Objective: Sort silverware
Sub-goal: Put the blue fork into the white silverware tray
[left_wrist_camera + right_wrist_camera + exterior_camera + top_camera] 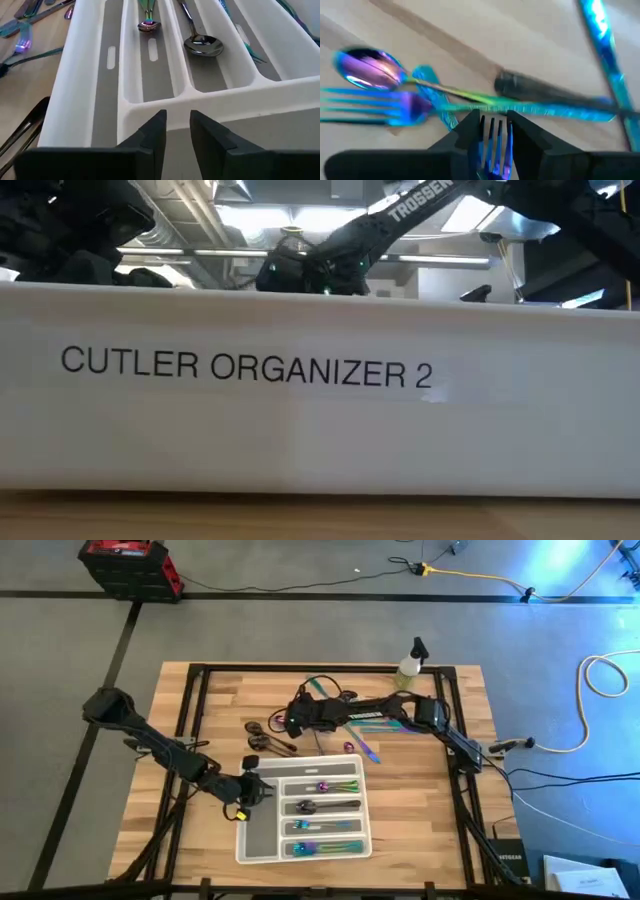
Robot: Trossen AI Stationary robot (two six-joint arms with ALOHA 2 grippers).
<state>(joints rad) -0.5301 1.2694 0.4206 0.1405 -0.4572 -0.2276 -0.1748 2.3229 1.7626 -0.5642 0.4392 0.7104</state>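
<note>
Partly sorted — the tray (255, 840) holds several pieces, loose silverware (370, 745) remains; right gripper (493, 131) seemingly clamps a fork (494, 150), left gripper (177, 131) narrowly parted, empty.

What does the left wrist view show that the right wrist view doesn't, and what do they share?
Only the left wrist view shows the white tray, with a dark spoon and an iridescent spoon in separate compartments, and the left gripper open at the tray's end wall. Only the right wrist view shows the right gripper shut on an iridescent fork above a loose pile: a purple spoon, another fork and a dark handle. Both show loose silverware on the wooden table.
</note>
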